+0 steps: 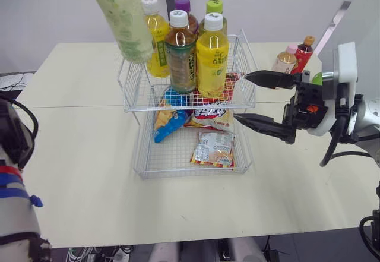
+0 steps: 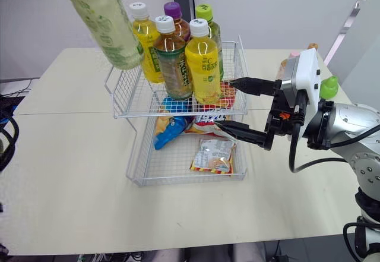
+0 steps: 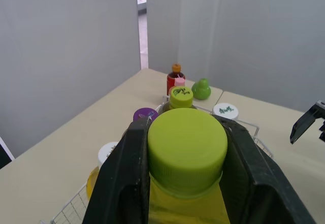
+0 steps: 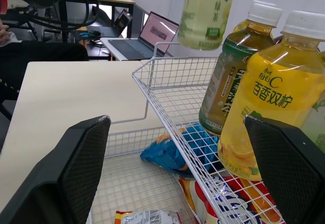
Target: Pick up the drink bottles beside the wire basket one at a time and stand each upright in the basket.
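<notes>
1. Your left gripper [image 3: 185, 132] is clamped on the neck of the pale green bottle [image 1: 122, 18], just under its lime cap. The bottle hangs tilted in the air above the rear left corner of the wire basket [image 1: 135, 92].
2. It looks full, so expect it to be heavy and to swing. The neck is the stiff part and the label is smooth, so keep the hold at the neck and level the bottle before you lower it.
3. The basket's upper tier already holds five upright bottles [image 1: 181, 54] towards its rear and right. The front left corner looks open.
4. Your right gripper [image 1: 240, 97] is spread wide and empty, just beside the basket's right side.
5. More bottles [image 1: 285, 62] wait near the far right edge of the table [image 1: 77, 155]. Take each at the neck too.
</notes>
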Controlling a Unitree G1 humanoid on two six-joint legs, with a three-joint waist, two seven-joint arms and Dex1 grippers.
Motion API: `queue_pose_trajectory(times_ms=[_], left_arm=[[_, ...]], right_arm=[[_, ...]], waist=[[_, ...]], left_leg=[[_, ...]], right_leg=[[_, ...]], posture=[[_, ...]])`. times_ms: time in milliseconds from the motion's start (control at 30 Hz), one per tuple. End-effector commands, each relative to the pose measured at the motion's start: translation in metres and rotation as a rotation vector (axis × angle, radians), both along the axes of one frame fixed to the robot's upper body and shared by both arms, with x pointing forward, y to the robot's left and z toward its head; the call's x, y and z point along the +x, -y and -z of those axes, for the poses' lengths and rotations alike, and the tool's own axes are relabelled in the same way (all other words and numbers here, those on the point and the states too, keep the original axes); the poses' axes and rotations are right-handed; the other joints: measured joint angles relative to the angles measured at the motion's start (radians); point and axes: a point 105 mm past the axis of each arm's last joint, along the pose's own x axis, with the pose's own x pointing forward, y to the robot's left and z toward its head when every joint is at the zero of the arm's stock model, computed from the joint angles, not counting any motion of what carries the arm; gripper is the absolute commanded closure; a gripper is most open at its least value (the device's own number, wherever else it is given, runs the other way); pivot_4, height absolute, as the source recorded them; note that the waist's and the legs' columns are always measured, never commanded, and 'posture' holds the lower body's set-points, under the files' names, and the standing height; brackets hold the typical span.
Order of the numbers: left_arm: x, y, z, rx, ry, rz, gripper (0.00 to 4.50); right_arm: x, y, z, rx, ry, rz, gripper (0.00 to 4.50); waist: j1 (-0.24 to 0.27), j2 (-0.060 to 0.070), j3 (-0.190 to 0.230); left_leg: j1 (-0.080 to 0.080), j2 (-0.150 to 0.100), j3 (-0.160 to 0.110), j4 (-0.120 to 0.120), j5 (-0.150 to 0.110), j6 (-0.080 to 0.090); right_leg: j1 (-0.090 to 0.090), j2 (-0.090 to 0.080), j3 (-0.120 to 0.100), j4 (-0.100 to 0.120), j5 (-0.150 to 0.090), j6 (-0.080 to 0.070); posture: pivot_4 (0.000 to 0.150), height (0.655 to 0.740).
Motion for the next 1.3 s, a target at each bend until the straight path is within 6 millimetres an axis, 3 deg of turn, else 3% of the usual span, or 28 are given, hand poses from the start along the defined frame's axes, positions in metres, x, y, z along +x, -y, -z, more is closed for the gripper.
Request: queue_pose_trajectory(times_ms=[33, 300, 667, 1000, 1133, 1300], left_arm=[[-0.001, 0.005, -0.003, 0.022, 0.084, 0.014, 3.13], [0.019, 0.019, 0.030, 0.021, 0.047, 0.039, 3.13], [0.028, 0.026, 0.043, 0.036, 0.044, 0.059, 3.13], [0.010, 0.021, 0.021, 0.044, 0.093, 0.073, 0.02], [0.002, 0.008, 0.004, 0.040, 0.156, -0.005, 0.02], [-0.010, -0.019, -0.002, 0.074, 0.190, -0.117, 0.02]], right_arm=[[-0.003, 0.000, -0.009, 0.009, 0.049, 0.004, 0.00], [-0.002, 0.003, -0.010, 0.004, 0.051, 0.021, 0.00], [-0.008, 0.011, -0.008, -0.005, 0.049, 0.035, 0.00], [-0.009, 0.016, -0.006, -0.014, 0.053, 0.043, 0.00], [-0.008, 0.019, -0.006, -0.018, 0.060, 0.057, 0.00], [-0.005, 0.021, -0.013, -0.022, 0.082, 0.056, 0.00]], waist=[[0.000, 0.000, 0.000], [0.001, 0.000, 0.000], [0.008, 0.000, 0.000], [0.007, 0.000, 0.000], [0.005, 0.000, 0.000], [0.005, 0.000, 0.000]], left_leg=[[0.000, 0.000, 0.000, 0.000, 0.000, 0.000], [0.000, -0.001, 0.000, 0.000, 0.000, 0.000], [0.000, -0.002, 0.000, 0.002, 0.000, 0.000], [0.000, -0.002, 0.000, 0.002, 0.000, 0.000], [0.000, -0.001, 0.000, 0.001, 0.000, 0.000], [0.000, -0.001, 0.000, 0.001, 0.000, 0.000]], right_leg=[[0.000, 0.000, 0.000, 0.000, 0.000, 0.000], [0.000, -0.001, 0.000, 0.000, 0.000, 0.000], [0.001, -0.001, 0.000, 0.000, 0.000, 0.000], [0.001, -0.001, 0.000, 0.000, 0.000, 0.000], [0.001, -0.001, 0.000, 0.000, 0.000, 0.000], [0.001, -0.001, 0.000, 0.000, 0.000, 0.000]], posture=[[0.150, 0.7400], [0.150, 0.7400], [0.150, 0.7400], [0.150, 0.7400], [0.150, 0.7400], [0.150, 0.7400]])
